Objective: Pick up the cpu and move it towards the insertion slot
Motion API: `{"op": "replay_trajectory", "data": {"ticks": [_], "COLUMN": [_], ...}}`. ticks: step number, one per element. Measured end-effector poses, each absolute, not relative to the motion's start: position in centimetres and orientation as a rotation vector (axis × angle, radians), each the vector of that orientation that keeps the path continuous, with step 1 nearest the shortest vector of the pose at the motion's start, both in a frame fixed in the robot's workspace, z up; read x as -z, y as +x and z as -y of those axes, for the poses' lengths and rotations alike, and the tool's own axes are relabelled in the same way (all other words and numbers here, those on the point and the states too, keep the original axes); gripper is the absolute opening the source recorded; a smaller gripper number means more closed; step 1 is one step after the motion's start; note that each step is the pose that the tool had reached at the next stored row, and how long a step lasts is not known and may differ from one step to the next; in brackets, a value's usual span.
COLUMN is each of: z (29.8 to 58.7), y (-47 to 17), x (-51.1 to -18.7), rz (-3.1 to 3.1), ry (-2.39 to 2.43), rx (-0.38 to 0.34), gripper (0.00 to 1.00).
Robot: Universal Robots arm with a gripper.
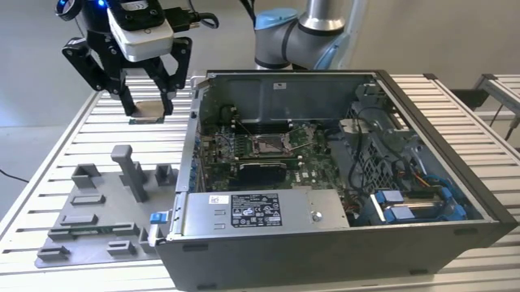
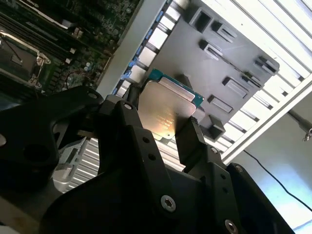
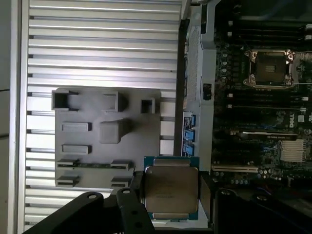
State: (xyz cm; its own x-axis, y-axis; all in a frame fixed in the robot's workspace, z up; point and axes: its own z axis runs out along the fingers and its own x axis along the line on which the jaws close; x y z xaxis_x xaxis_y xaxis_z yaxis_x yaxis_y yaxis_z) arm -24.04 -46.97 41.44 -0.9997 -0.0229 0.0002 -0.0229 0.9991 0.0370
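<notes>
My gripper point(image 1: 148, 111) hangs above the slatted table at the exterior view's left, outside the open computer case point(image 1: 341, 182), and is shut on the cpu point(image 1: 148, 112). In both wrist views the cpu point(image 3: 170, 187) point(image 2: 163, 112) shows as a silvery square chip with a green rim, clamped between the black fingers point(image 3: 135, 187). The insertion slot point(image 1: 267, 143), a square socket with a shiny metal frame, lies on the motherboard inside the case, to the exterior view's right of the gripper; it also appears in the first wrist view point(image 3: 269, 68).
A grey plastic fixture plate point(image 1: 106, 219) with blocks and recesses lies on the table below the gripper, left of the case. The case wall point(image 1: 195, 121) stands between the gripper and the motherboard. The arm's base point(image 1: 296, 36) rises behind the case.
</notes>
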Motion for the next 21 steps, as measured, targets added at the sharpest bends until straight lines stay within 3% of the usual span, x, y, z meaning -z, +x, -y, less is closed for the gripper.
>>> {"op": "replay_trajectory", "data": {"ticks": [21], "z": [47.0], "y": [-18.6], "x": [-41.4], "rz": [3.139], "ry": [0.036], "rx": [0.058], "gripper": [0.0]}}
